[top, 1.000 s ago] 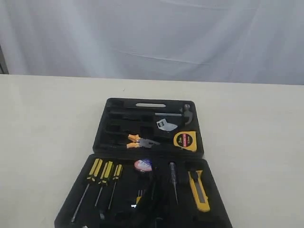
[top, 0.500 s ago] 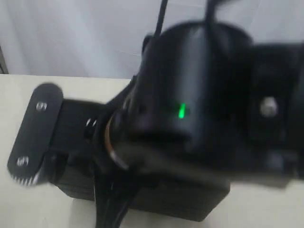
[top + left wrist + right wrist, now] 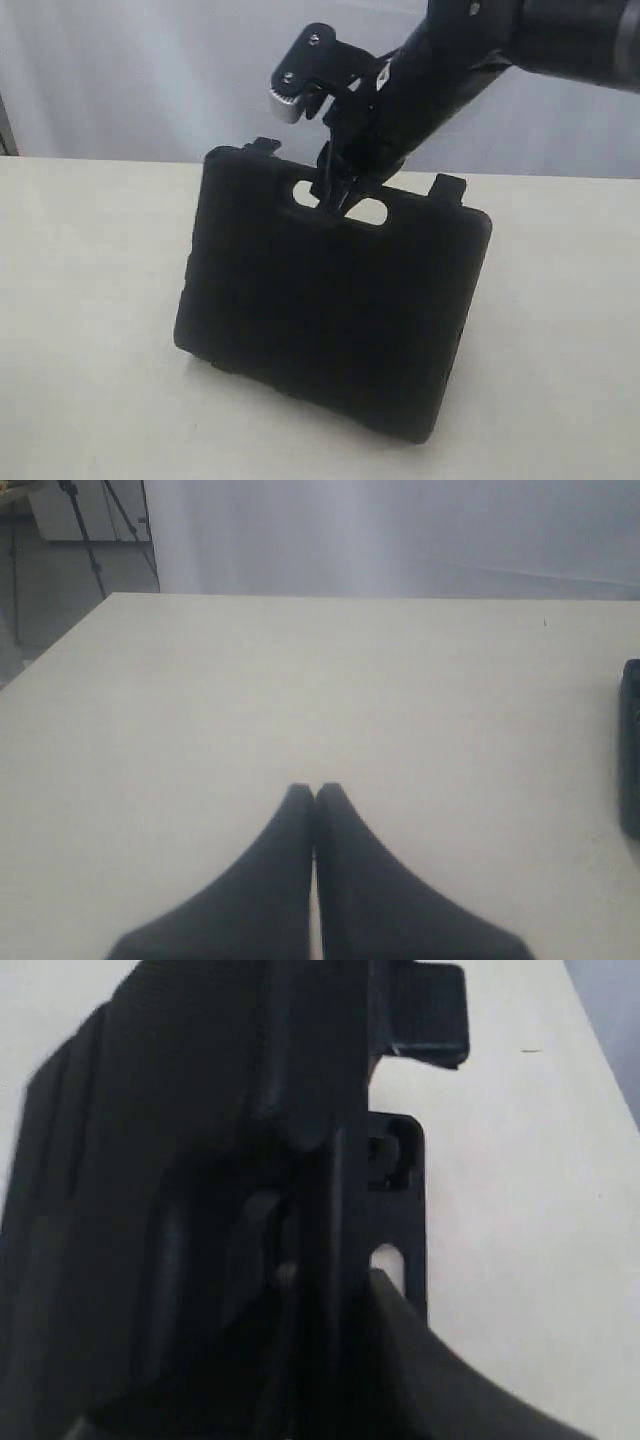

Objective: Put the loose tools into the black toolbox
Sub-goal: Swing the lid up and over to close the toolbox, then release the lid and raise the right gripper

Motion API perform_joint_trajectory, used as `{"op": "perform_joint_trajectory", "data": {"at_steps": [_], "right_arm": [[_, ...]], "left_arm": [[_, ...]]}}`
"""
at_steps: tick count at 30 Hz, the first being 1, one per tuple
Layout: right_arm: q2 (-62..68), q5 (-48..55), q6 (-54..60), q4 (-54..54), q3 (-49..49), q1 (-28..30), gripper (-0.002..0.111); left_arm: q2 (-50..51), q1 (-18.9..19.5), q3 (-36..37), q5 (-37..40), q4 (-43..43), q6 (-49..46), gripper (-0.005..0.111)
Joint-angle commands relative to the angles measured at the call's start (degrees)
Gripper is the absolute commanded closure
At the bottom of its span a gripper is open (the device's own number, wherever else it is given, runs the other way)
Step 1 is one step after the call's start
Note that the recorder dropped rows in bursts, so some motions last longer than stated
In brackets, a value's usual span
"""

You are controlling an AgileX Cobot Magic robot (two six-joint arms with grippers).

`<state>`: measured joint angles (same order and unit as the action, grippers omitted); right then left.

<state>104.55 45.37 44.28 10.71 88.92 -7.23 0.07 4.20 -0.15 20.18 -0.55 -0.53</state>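
Note:
The black toolbox [image 3: 330, 310] has one half raised steeply, its plain outer shell facing the exterior view. My right gripper [image 3: 338, 195] comes down from the upper right and is shut on the rim at the slot handle, one finger through the slot. In the right wrist view the toolbox [image 3: 200, 1110] fills the left and middle of the frame, and one finger [image 3: 420, 1350] lies against its handle edge. The loose tools are hidden behind the raised half. My left gripper [image 3: 315, 792] hovers shut and empty over bare table, well apart from the toolbox edge [image 3: 631, 745].
The cream table [image 3: 80, 300] stretches round the box on all sides. Two latch tabs [image 3: 447, 186] stick up from the raised rim. A white curtain hangs behind the table. A tripod [image 3: 90, 530] stands on the floor beyond the table corner.
A second ago the toolbox lay open and flat with tools in its recesses. My right arm swept in past the camera, and one half now stands lifted by its handle.

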Motion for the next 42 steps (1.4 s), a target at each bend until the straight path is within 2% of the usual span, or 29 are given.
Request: {"op": "perform_joint_trajectory", "data": {"at_steps": [1, 8, 12, 13, 16, 17, 19, 20, 29, 35, 42], "right_arm": [[13.9, 0.0, 7.4, 4.6, 5.7, 6.6, 0.109], [25.8, -3.1, 7.4, 4.5, 10.5, 7.5, 0.108], [26.9, -4.6, 2.1, -2.3, 10.5, 7.5, 0.106], [27.0, -4.6, 1.0, -3.6, 10.5, 7.5, 0.102], [27.6, -4.7, -1.8, -6.0, 10.5, 7.7, 0.076], [27.8, -4.8, -2.5, -6.4, 10.5, 7.7, 0.06], [28.2, -5.5, -3.1, -6.8, 10.5, 7.7, 0.042], [28.5, -6.0, -3.9, -7.0, 10.5, 7.7, 0.038], [27.5, -5.1, -8.4, -5.6, 10.5, 7.7, 0.04], [27.5, 4.6, -8.9, -4.0, 14.4, 7.7, 0.04], [27.5, 10.3, -8.8, -1.7, 18.8, 7.7, 0.042]], "left_arm": [[-0.1, -0.3, 0.1, -0.6, 0.6, 0.1, 0.107], [-0.1, -0.3, 0.1, -0.6, 0.6, 0.1, 0.107], [-0.1, -0.3, 0.1, -0.6, 0.6, 0.1, 0.107], [-0.1, -0.3, 0.1, -0.6, 0.6, 0.1, 0.107], [-0.1, -0.3, 0.1, -0.6, 0.6, 0.1, 0.107], [-0.1, -0.3, 0.1, -0.6, 0.6, 0.1, 0.107], [-0.1, -0.3, 0.1, -0.6, 0.6, 0.1, 0.107], [-0.1, -0.3, 0.1, -0.6, 0.6, 0.1, 0.107], [-0.1, -0.3, 0.1, -0.6, 0.6, 0.1, 0.107], [-0.1, -0.3, 0.1, -0.6, 0.6, 0.1, 0.107], [-0.1, -0.3, 0.1, -0.6, 0.6, 0.1, 0.107]]}}
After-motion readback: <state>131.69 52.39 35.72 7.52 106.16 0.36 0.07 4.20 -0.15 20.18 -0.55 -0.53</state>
